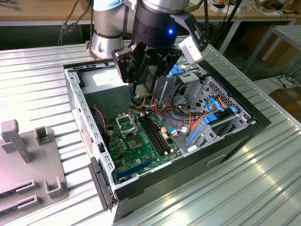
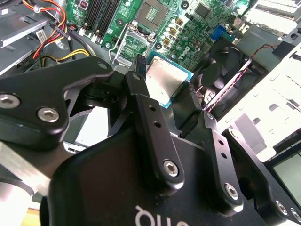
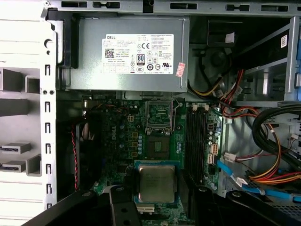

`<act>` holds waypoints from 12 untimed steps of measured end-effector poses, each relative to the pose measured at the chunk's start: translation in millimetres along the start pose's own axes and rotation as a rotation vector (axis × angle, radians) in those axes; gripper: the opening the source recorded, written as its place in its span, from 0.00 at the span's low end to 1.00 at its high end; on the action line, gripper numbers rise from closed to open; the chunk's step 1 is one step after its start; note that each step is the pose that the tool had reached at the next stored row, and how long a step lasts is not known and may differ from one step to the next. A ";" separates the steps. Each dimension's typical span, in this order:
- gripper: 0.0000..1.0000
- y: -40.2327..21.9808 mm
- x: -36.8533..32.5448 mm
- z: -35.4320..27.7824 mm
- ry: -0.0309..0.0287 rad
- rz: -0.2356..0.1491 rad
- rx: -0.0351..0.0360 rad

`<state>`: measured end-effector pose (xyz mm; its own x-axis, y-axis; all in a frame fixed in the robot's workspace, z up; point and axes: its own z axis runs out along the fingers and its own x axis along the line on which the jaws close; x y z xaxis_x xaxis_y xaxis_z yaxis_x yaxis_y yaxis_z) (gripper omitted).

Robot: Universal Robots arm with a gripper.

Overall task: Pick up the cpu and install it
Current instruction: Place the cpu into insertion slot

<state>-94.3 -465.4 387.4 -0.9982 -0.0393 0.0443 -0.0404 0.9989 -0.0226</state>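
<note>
Gripper clamped on the cpu above an open computer case.
In the first wrist view the black fingers press on two opposite edges of the cpu, which lies flat with its silver-grey top up (a thin green border shows round it). It hangs over the green motherboard, not touching it. The black-framed socket sits apart from it, nearer the grey power supply.
</note>
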 end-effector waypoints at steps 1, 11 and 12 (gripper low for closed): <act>0.47 0.0 0.0 0.1 -0.0001 0.000 0.0000; 0.47 -0.6 -0.1 1.1 -0.0004 0.000 -0.0005; 0.47 -1.2 -0.1 1.7 -0.0002 0.000 -0.0003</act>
<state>-94.3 -466.6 385.7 -0.9983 -0.0393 0.0441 -0.0404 0.9989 -0.0223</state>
